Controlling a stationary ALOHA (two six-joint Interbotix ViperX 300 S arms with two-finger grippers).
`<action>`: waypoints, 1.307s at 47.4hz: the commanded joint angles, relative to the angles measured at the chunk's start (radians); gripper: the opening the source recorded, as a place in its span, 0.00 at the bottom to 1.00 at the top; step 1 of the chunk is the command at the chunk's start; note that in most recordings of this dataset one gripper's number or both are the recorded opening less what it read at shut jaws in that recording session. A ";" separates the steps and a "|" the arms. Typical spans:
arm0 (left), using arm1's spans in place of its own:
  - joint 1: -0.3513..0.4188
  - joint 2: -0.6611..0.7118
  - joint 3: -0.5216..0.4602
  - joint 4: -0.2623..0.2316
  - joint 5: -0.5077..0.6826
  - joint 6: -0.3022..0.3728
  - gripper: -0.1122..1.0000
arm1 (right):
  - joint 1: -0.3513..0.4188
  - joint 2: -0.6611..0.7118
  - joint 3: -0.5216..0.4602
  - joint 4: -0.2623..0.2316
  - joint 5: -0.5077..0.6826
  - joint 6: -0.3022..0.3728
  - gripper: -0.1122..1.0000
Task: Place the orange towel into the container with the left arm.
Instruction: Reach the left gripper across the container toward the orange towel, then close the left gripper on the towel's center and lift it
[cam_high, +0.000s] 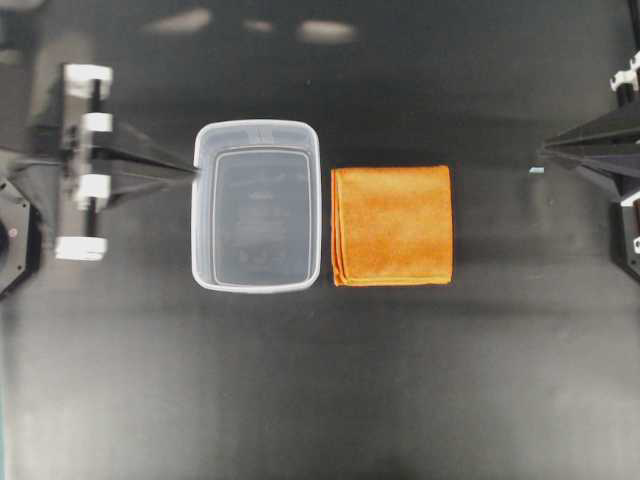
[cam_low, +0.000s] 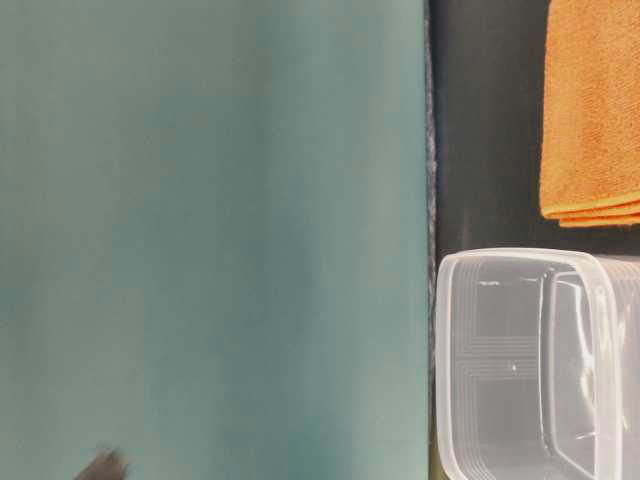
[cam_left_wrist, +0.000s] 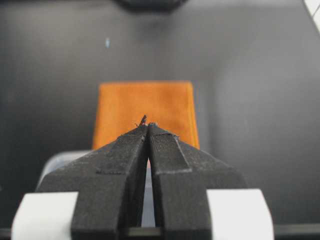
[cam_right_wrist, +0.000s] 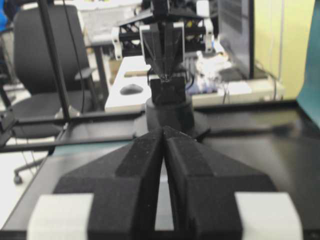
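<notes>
From overhead, the container (cam_high: 256, 205) sits on the dark table (cam_high: 320, 400) with the orange towel (cam_high: 392, 226) just beside it on the right, a narrow strip of table between them. The left hand (cam_high: 192, 170) hovers well above the table near the container's left side, clenched and empty. The right hand (cam_high: 545, 152) waits well apart at the right edge, also clenched on nothing.

The table-level view shows a corner of the container (cam_low: 540, 370) and the towel's layered edge (cam_low: 592, 110) against a teal backdrop; the blurred tip of the left hand can be made out at the bottom left.

The left wrist view looks past the clenched left hand (cam_left_wrist: 148, 125) over the container's rim (cam_left_wrist: 57, 162) to the towel (cam_left_wrist: 145, 112) beyond, flat and untouched.

The right wrist view shows the right hand (cam_right_wrist: 162, 129) clenched, facing the left arm (cam_right_wrist: 167, 45) across the table.

Judging by this, the task has not started. The main risk is the reach: the left hand must cross over the container to the towel, and a low pass could knock or push the light tub. A pinch on only the top layer could let the towel unfold and drape over the rim instead of dropping inside.
</notes>
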 joint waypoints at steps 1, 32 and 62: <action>-0.005 0.080 -0.097 0.005 0.052 0.005 0.10 | -0.014 0.017 -0.006 0.005 0.021 0.015 0.09; 0.015 0.571 -0.540 0.005 0.362 0.034 0.11 | -0.067 -0.072 0.023 0.005 0.308 0.054 0.78; 0.000 1.002 -0.779 0.005 0.420 0.037 0.90 | -0.067 -0.150 0.046 0.005 0.318 0.054 0.78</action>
